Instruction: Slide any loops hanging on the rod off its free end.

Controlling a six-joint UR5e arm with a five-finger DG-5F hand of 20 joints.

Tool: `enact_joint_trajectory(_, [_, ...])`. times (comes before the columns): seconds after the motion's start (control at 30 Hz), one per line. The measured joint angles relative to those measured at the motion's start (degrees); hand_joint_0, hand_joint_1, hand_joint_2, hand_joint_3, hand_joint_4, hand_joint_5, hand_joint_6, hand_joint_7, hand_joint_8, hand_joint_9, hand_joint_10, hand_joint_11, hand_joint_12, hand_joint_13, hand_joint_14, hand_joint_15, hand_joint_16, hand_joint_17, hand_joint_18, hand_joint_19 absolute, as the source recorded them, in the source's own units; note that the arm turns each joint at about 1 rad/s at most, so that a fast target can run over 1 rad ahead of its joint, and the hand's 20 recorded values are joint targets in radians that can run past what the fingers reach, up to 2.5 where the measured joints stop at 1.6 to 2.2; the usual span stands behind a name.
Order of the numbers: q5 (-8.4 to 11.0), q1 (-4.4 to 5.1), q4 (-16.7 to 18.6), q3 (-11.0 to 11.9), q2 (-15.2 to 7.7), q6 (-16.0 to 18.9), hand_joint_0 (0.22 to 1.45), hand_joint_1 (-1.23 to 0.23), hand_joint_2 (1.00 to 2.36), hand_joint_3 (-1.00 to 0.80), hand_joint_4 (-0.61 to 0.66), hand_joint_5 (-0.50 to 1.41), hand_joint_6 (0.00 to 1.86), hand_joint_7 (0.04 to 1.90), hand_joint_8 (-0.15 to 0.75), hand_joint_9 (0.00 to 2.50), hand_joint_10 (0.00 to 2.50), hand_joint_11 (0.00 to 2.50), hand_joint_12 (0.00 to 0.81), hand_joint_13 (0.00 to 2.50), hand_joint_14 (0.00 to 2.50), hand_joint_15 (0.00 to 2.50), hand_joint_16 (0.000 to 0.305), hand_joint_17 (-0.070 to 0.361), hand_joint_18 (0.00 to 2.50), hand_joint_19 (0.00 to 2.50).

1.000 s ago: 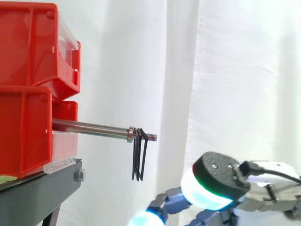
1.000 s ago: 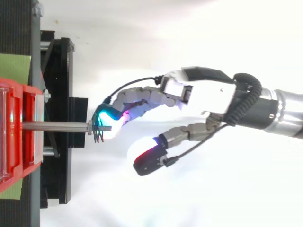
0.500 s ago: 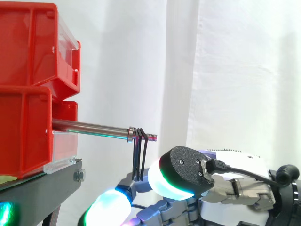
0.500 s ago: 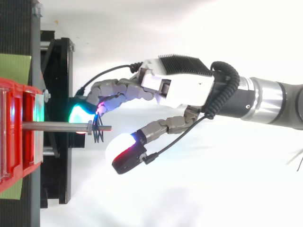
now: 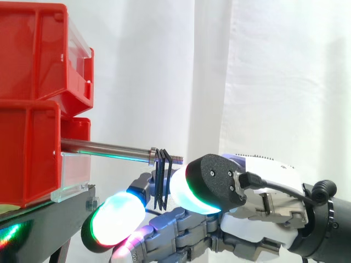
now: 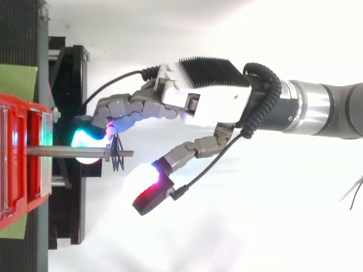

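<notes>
Black loops hang on the rod, just inboard of its threaded free end. Nearest me, the thumb pad sits on the camera side of the rod, just below its tip. Next come the loops. Farthest, the fingers reach under and behind the rod, past the loops toward the red bins. The hand is spread and grips nothing. The rod lies level, so I judge the sweep runs along it, away from the bins.
</notes>
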Motion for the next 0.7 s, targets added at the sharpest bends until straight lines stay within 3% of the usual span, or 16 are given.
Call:
enact_joint_trajectory(0.23, [-0.54, -0.41, 1.35, 0.03, -0.04, -1.72, 0.59, -0.60, 1.01, -0.40, 0.25, -0.16, 0.50, 1.11, 0.301, 0.74, 0.01, 0.19, 0.302, 0.78, 0.00, 0.11, 0.048, 0.109, 0.90, 0.37])
enact_joint_trajectory(0.43, [-1.87, -1.08, 1.71, 0.03, -0.03, -1.90, 0.60, -0.61, 1.01, -0.38, 0.25, -0.16, 0.50, 1.13, 0.299, 0.74, 0.01, 0.20, 0.301, 0.79, 0.00, 0.11, 0.048, 0.108, 0.91, 0.37])
enact_joint_trajectory(0.7, [-2.17, -1.58, 2.17, 0.05, -0.02, -1.86, 0.62, -0.62, 1.01, -0.37, 0.24, -0.15, 0.50, 1.16, 0.299, 0.75, 0.01, 0.21, 0.297, 0.80, 0.00, 0.11, 0.047, 0.107, 0.92, 0.37])
